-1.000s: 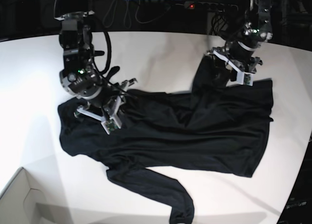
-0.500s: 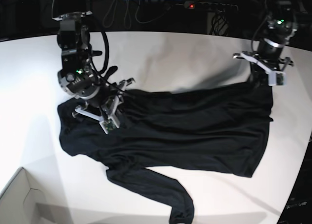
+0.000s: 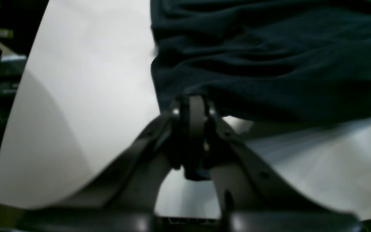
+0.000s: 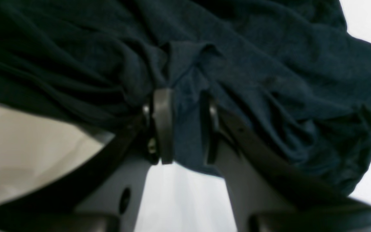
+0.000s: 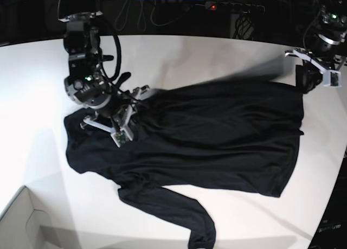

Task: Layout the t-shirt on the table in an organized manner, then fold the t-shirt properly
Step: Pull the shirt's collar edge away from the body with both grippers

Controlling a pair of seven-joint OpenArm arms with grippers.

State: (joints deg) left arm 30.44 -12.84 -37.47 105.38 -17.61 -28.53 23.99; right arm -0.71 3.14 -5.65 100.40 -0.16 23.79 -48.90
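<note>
The black t-shirt (image 5: 217, 129) lies spread across the white table (image 5: 190, 53), with one long sleeve (image 5: 179, 211) trailing toward the front edge. My left gripper (image 5: 309, 80) is at the shirt's far right corner. The left wrist view shows the left gripper (image 3: 192, 104) shut, with the t-shirt (image 3: 269, 64) edge caught at its tips. My right gripper (image 5: 136, 99) hovers above the shirt's left part. In the right wrist view the right gripper (image 4: 185, 96) is part open over a bunched fold of the t-shirt (image 4: 269, 80). A blurred shadow stretches along the shirt's back edge.
A white box corner (image 5: 21, 216) stands at the front left. The table's curved edge (image 5: 331, 167) runs close to the shirt's right side. Cables and a power strip (image 5: 233, 6) lie behind the table's back edge.
My left gripper shut on the folded-over fabric and pulled it right and back, so that part of the shirt now lies flatter. The right arm has barely moved.
</note>
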